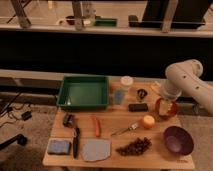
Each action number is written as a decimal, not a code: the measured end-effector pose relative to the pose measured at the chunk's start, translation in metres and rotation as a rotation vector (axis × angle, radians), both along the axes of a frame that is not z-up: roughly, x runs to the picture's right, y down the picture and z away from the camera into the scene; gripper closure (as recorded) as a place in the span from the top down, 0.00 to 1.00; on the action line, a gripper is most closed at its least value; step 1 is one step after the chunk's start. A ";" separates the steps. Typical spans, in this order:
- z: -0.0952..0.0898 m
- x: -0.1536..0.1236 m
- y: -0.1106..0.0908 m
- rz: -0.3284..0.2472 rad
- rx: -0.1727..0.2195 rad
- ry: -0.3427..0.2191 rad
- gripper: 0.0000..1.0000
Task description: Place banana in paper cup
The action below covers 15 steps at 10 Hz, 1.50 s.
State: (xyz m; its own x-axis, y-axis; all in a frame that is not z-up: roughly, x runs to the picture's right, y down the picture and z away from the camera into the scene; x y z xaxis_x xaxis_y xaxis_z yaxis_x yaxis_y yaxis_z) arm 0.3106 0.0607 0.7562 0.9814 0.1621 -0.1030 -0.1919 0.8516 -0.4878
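Gripper (166,106) hangs well above the table; I cannot tell its opening or load. Banana (155,89) lies just beyond it, apparently unlifted. Paper cup (127,82) stands to the left of the banana, mouth up to receive.

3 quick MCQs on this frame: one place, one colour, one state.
1. Where over the table is the hand? A left front corner; B right side, behind the bowl; C dead centre.
2. Colour of the tray? A red; B green; C white.
3. The paper cup is: A upright; B on its side; C upside down.
Key: 1B, the hand hangs near the right edge behind the purple bowl. 2B, the tray is plainly green. 3A, the cup stands rim up beside the tray.
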 end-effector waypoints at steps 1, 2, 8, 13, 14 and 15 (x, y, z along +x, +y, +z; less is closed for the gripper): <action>0.007 0.004 -0.007 0.015 0.004 0.007 0.80; 0.013 0.007 -0.013 0.027 0.007 0.013 0.80; 0.067 0.023 -0.037 0.074 0.127 0.039 0.80; 0.100 0.030 -0.052 0.087 0.140 0.060 0.80; 0.100 0.031 -0.052 0.088 0.140 0.061 0.80; 0.100 0.031 -0.052 0.088 0.140 0.061 0.80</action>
